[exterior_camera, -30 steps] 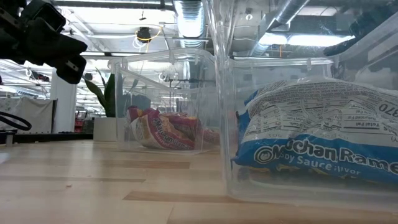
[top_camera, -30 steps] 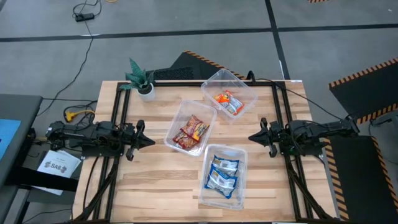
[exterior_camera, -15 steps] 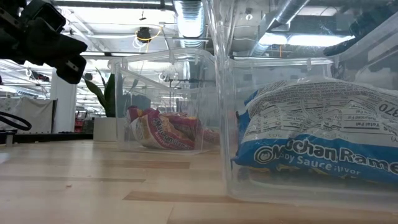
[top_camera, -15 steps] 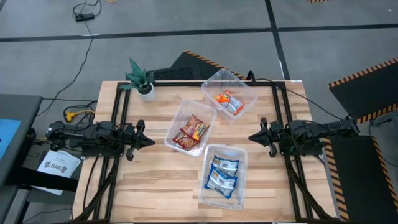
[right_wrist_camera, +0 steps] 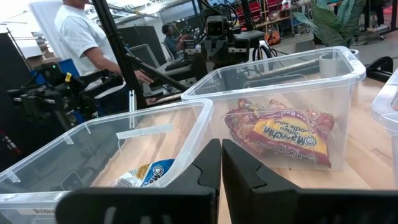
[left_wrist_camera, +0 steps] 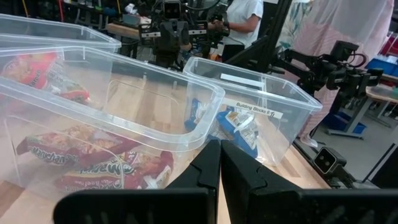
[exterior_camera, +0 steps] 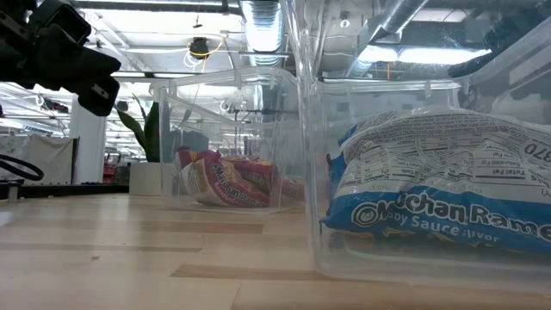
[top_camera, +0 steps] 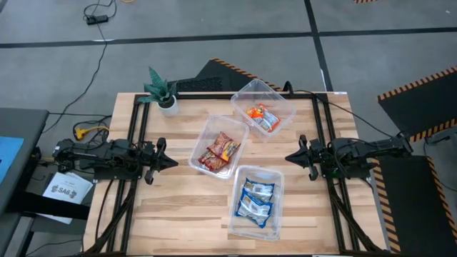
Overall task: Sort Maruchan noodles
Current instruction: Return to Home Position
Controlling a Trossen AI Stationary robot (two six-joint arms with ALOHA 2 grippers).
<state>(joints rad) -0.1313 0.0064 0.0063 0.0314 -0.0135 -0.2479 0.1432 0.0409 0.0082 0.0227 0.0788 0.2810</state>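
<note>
Three clear tubs stand on the table. The near tub holds two blue-and-white packets, also close up in the low view. The middle tub holds two dark red-and-yellow packets. The far tub holds the orange-and-white packets. My left gripper hovers shut at the table's left side, pointing at the middle tub. My right gripper hovers shut at the right side, pointing left. Neither touches anything.
A small potted plant stands at the far left corner of the table. Bare wood lies near and left of the tubs. People and other equipment stand in the room beyond the table.
</note>
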